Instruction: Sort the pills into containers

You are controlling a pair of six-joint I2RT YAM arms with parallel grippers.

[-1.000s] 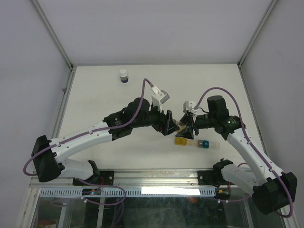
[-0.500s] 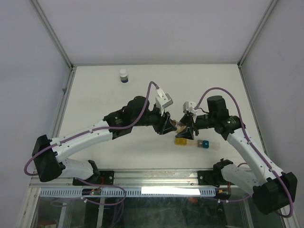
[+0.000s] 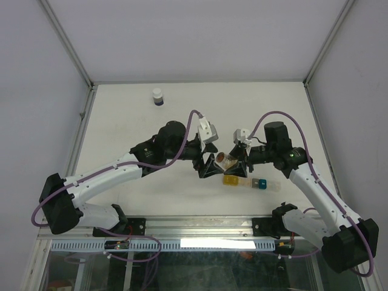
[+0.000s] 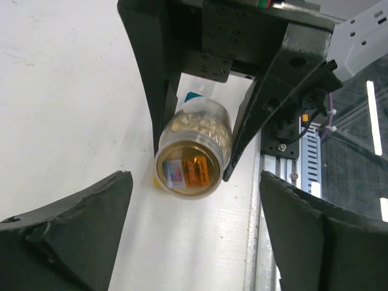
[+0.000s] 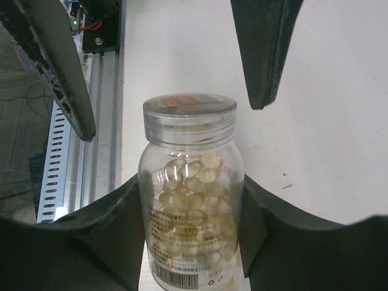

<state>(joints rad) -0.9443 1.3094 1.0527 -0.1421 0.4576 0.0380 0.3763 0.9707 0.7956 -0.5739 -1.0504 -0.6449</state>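
**Even light above, soft focus up close**

The top view is bright and flat. The white table (image 3: pixel 121 121) is evenly lit, with only faint, soft shadows beneath the arms. A light strip (image 3: pixel 212 242) glares white at the near rail.

In the left wrist view the left fingers (image 4: pixel 66 236) are dark and blurred. The vial (image 4: pixel 194 151) is sharper, and a bright streak (image 4: pixel 371 115) burns at the right.

In the right wrist view the vial is crisp, with a pale sheen on its lid. The right fingers (image 5: pixel 79 242) are dim and soft.
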